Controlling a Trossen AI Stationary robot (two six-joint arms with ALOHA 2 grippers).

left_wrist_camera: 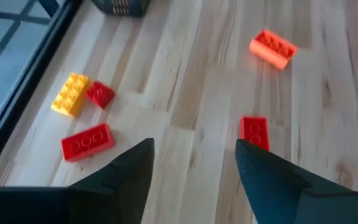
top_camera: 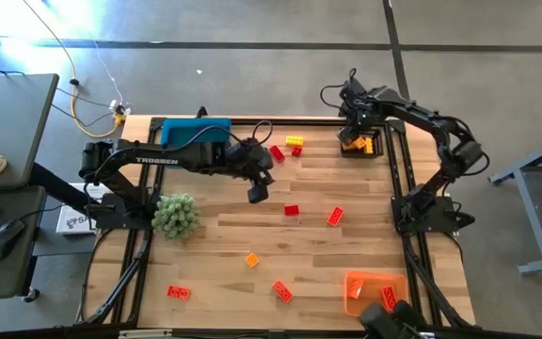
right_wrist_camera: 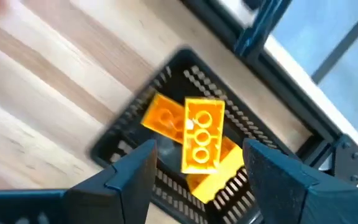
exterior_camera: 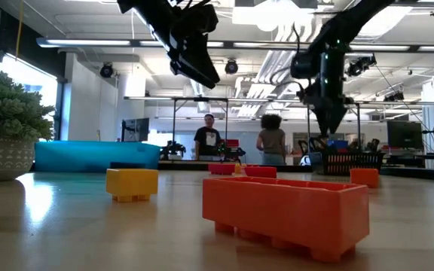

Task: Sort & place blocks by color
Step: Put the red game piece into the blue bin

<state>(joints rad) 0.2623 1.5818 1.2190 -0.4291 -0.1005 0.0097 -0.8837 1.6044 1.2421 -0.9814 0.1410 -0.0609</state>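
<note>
So the right end effector point(right_wrist_camera: 197, 171) hangs over the black basket point(right_wrist_camera: 129, 130) at the far right corner of the tabletop point(top_camera: 224, 245), fingers apart, nothing clamped. An orange block point(right_wrist_camera: 201, 140) sits between them in the right wrist view, its long axis running roughly across the camera's line of sight, hollow underside up. I can't tell whether it's falling or already resting on the orange pieces inside. I'd stay centered over the basket before pulling away. The left end effector point(left_wrist_camera: 191, 171) is spread too, above a red block point(left_wrist_camera: 254, 132) mid-table, with more blocks scattered around.
</note>
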